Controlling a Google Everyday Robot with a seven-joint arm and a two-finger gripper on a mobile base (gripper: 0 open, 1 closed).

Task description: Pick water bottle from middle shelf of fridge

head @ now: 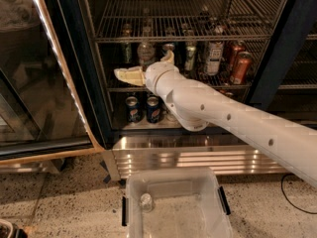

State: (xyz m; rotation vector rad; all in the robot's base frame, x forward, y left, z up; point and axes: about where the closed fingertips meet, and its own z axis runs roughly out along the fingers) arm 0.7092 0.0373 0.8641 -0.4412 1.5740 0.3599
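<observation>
1. A speckled floor runs in front of the open fridge [188,155].
2. The end effector [143,67] is inside, level with the middle shelf [287,87]. Its fingers are spread wide and grip nothing.
3. The water bottle [145,51] stands on that shelf, just behind the end effector.
4. Cola cans [132,108] sit below the end effector, with a clear bin [173,188] lower still.

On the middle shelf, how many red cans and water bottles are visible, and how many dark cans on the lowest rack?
Red cans: 2
Dark cans: 2
Water bottle: 1
Total: 5
Gripper: open, in front of the bottle; the arm may hide more.
</observation>
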